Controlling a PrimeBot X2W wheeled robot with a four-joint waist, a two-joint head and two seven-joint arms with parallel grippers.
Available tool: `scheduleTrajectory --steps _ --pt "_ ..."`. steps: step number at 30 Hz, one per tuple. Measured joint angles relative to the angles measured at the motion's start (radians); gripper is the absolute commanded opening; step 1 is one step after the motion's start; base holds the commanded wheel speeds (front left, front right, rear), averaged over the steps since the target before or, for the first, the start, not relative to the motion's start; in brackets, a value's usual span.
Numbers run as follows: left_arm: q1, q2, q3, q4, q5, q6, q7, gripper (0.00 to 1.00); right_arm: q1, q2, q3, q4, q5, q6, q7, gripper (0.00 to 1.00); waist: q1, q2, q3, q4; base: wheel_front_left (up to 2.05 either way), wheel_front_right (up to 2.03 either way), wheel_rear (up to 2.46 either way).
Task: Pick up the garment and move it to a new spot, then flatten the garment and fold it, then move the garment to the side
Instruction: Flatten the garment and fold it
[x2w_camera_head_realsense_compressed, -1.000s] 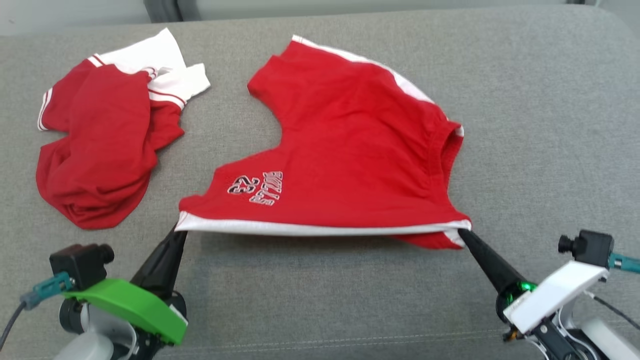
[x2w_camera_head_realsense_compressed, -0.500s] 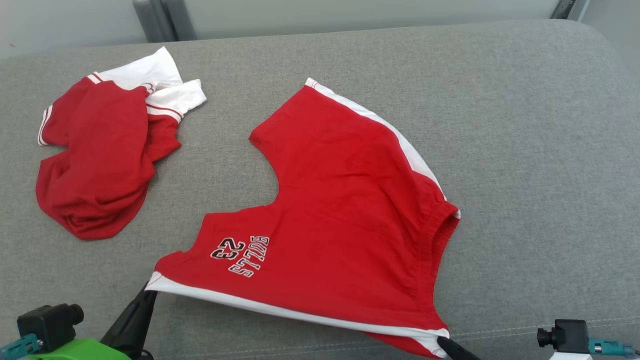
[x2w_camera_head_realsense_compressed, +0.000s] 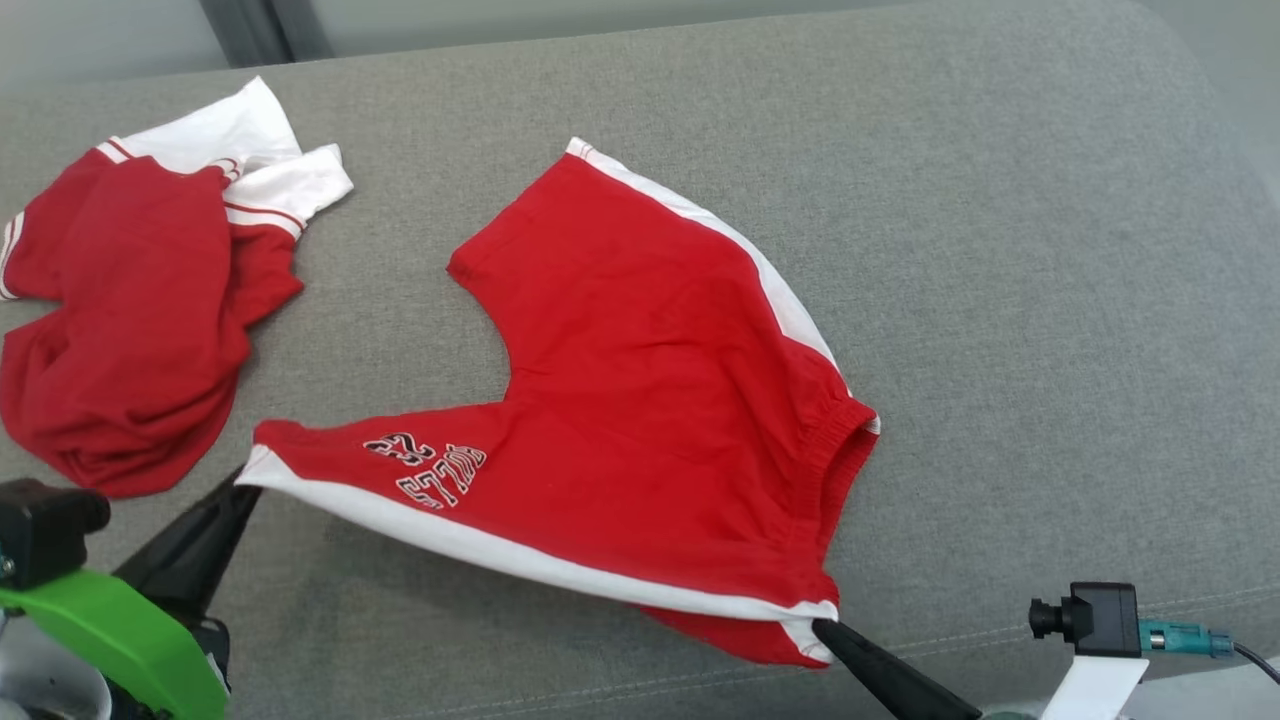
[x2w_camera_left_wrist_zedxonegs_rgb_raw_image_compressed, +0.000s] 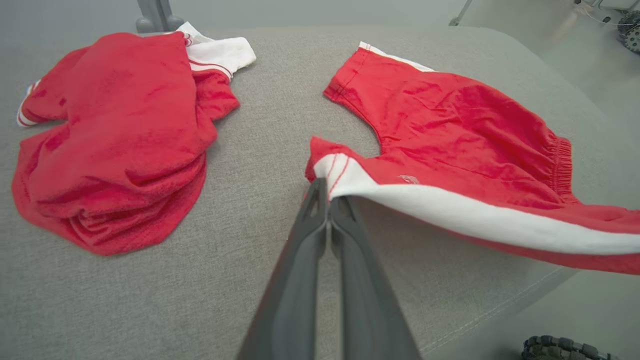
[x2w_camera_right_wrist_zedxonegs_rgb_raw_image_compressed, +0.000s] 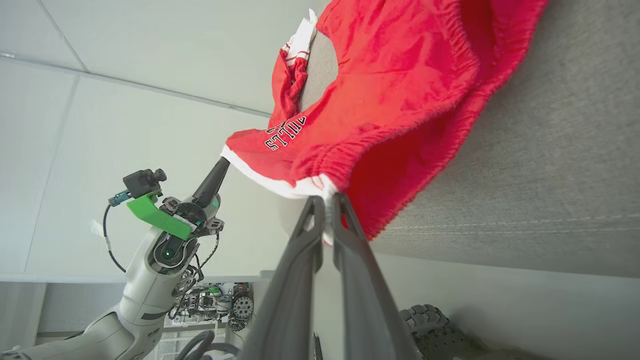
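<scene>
The garment (x2w_camera_head_realsense_compressed: 650, 400) is a pair of red shorts with white side stripes and black-and-white lettering. Its far part lies on the grey cushion, while the near white-striped edge is stretched off the surface, with a shadow beneath it. My left gripper (x2w_camera_head_realsense_compressed: 248, 480) is shut on the left corner of that edge, and the left wrist view shows the pinch (x2w_camera_left_wrist_zedxonegs_rgb_raw_image_compressed: 327, 187) on the garment (x2w_camera_left_wrist_zedxonegs_rgb_raw_image_compressed: 450, 125). At the right corner, my right gripper (x2w_camera_head_realsense_compressed: 822, 628) is shut on the waistband end of the garment (x2w_camera_right_wrist_zedxonegs_rgb_raw_image_compressed: 400, 75), with its tips (x2w_camera_right_wrist_zedxonegs_rgb_raw_image_compressed: 327, 200) on white trim.
A second red and white garment (x2w_camera_head_realsense_compressed: 130, 320) lies crumpled at the far left of the grey cushion (x2w_camera_head_realsense_compressed: 1050, 300). The cushion's stitched front edge (x2w_camera_head_realsense_compressed: 1000, 640) runs under my right gripper. Bare cushion stretches to the right of the shorts.
The head camera has shifted. The held edge was level and now slants, with the right corner drawn nearer the cushion's front edge. Both grips have stayed shut on the garment.
</scene>
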Motion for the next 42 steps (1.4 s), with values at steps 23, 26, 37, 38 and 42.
scheduleTrajectory --steps 23,26,37,38,42 --pt "-0.5 0.191 0.002 -0.129 0.093 0.0 0.547 0.0 -0.276 0.23 -0.014 0.186 0.084 0.001 0.007 0.0 0.0 0.0 0.228 -0.188 0.0 0.0 0.0" --pt "-0.55 0.178 -0.024 -0.119 0.097 0.0 0.602 0.0 -0.292 0.246 -0.014 0.219 0.089 0.01 0.007 0.0 0.0 0.0 0.249 -0.222 0.0 0.0 0.0" --pt "-0.751 0.09 -0.098 -0.028 0.137 -0.02 0.764 0.0 -0.343 0.298 -0.022 0.242 0.118 0.041 0.007 0.0 0.0 0.0 0.299 -0.32 0.0 0.0 0.0" --pt "-0.767 0.08 -0.105 -0.018 0.151 -0.02 0.777 0.0 -0.345 0.3 -0.023 0.242 0.122 0.042 0.007 0.0 0.0 0.0 0.302 -0.325 0.0 0.0 0.0" --pt "-0.83 0.028 -0.141 0.022 0.18 -0.039 0.818 0.0 -0.354 0.3 -0.025 0.242 0.123 0.046 0.007 0.0 0.0 0.0 0.309 -0.34 0.0 0.0 0.0"
